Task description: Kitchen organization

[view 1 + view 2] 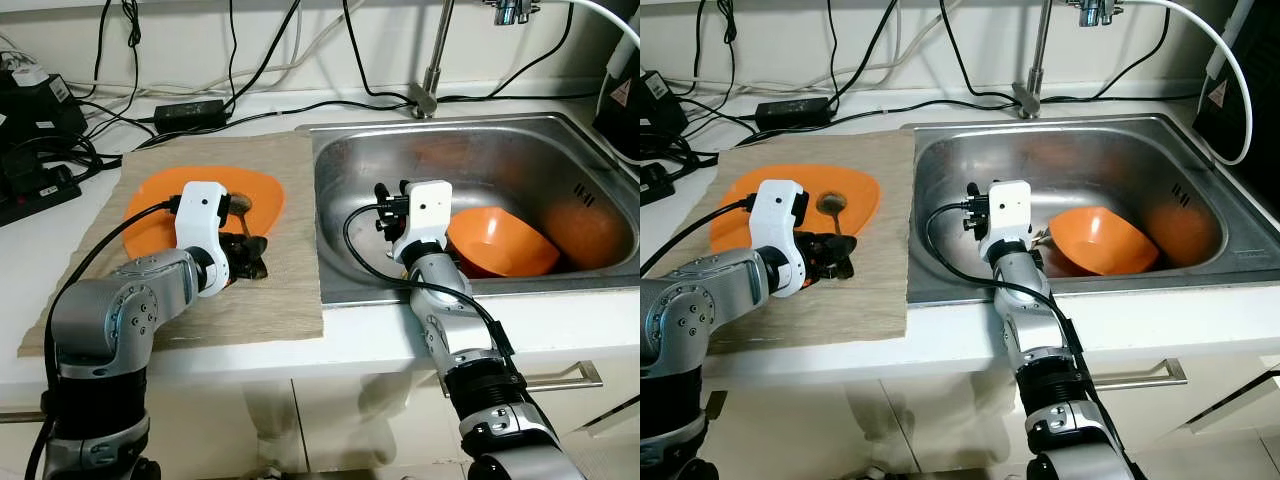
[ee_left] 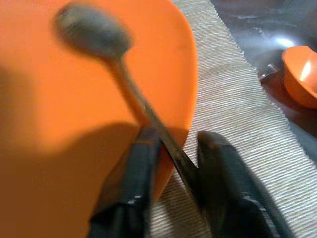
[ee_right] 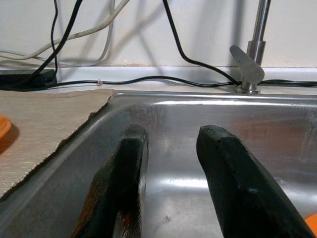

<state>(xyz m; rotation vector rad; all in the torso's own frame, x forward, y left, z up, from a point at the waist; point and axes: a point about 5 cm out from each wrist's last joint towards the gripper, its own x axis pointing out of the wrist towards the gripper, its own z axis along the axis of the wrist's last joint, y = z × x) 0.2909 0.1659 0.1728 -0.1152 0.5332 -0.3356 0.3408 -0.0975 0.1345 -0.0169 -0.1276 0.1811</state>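
Looking down from the left eye view, the left gripper (image 1: 250, 255) sits over the woven mat (image 1: 250, 300) on the tabletop, at the near edge of the orange plate (image 1: 160, 200), with a spoon (image 1: 243, 206) lying bowl-first on that plate. The right gripper (image 1: 392, 215) hangs inside the steel sink (image 1: 340, 200), just beside an orange bowl (image 1: 500, 245) resting on the sink floor.

The right eye view gives the same layout, with cables and a power adapter (image 1: 792, 110) along the wall behind and the faucet (image 1: 1032, 70) rising at the sink's back rim.

The left wrist view adds what the head cameras cannot resolve: the two fingers (image 2: 131, 193) are open, with the spoon's thin handle between them, the spoon bowl blurred out over the plate. A grip here would be narrow and off toward the handle's end, so the spoon could pivot or slip free if it is lifted quickly.

The right wrist view shows its fingers (image 3: 121, 183) spread and holding nothing, aimed along the sink's bare wall toward the faucet base. If that arm swings toward the bowl carelessly, it may knock the bowl against the steel.
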